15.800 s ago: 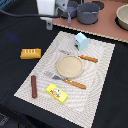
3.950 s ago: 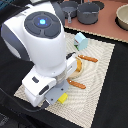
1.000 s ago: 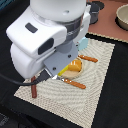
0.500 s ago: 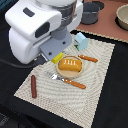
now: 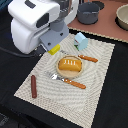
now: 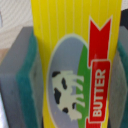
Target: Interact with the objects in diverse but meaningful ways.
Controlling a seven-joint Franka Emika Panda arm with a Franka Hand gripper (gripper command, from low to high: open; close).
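Observation:
My gripper point(image 5: 54, 49) is shut on the flat yellow box point(image 5: 54, 49), held above the mat's far left edge in the exterior view. In the wrist view the box point(image 6: 75, 55), labelled "BUTTER" with a cow picture, is clamped upright between grey and teal finger pads point(image 6: 20, 80). The orange-yellow bread loaf point(image 5: 69, 65) lies on a round plate point(image 5: 61, 74) mid-mat. Beyond it stands the pale blue carton point(image 5: 80, 40). At the mat's near left lies the dark red-brown sausage point(image 5: 34, 86).
A beige woven mat point(image 5: 102, 92) lies on the black table. An orange-handled fork point(image 5: 71, 80) and knife point(image 5: 87, 58) flank the plate. A grey pot point(image 5: 90, 11) and a bowl point(image 5: 122, 16) stand at the back. The white arm body point(image 5: 35, 22) fills the upper left.
The arm has moved further into the exterior view with the yellow box now gripped. The bread loaf has moved from the black table onto the plate. The other objects have not moved.

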